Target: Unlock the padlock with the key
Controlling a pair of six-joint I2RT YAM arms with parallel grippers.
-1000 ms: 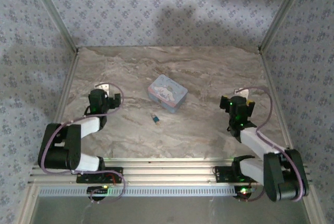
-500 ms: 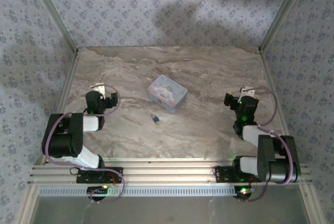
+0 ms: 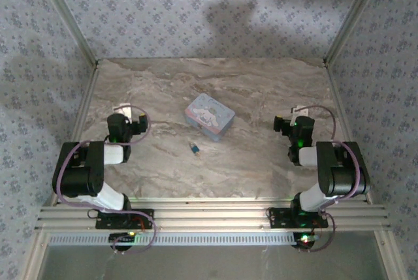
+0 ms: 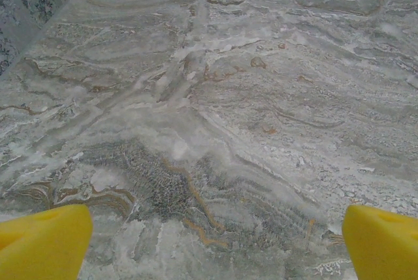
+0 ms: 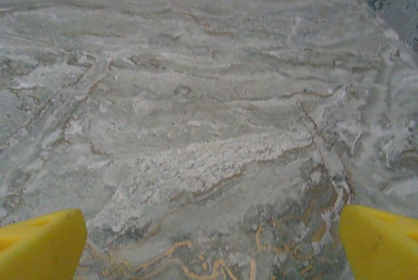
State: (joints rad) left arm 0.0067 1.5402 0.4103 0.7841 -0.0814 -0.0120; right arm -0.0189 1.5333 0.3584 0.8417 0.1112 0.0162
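Note:
The padlock (image 3: 194,147) is a tiny bluish-and-dark item lying on the marble table (image 3: 248,162), just in front of the tin. The key is too small to make out apart from it. My left gripper (image 3: 128,113) rests low over the table's left side, well to the left of the padlock. It is open, its yellow fingertips (image 4: 42,244) wide apart over bare marble (image 4: 215,247). My right gripper (image 3: 294,115) sits at the right side, far from the padlock. It is open too, yellow pads (image 5: 379,244) spread with nothing between them (image 5: 212,244).
A grey-blue rectangular tin (image 3: 209,116) with a cartoon lid lies at the table's middle, behind the padlock. Patterned walls with metal corner rails (image 3: 339,32) enclose the table on three sides. Both arms are folded back near their bases.
Both arms have folded back toward their bases, the left first, then the right. The right gripper has shifted slightly left. The padlock and the tin have not moved.

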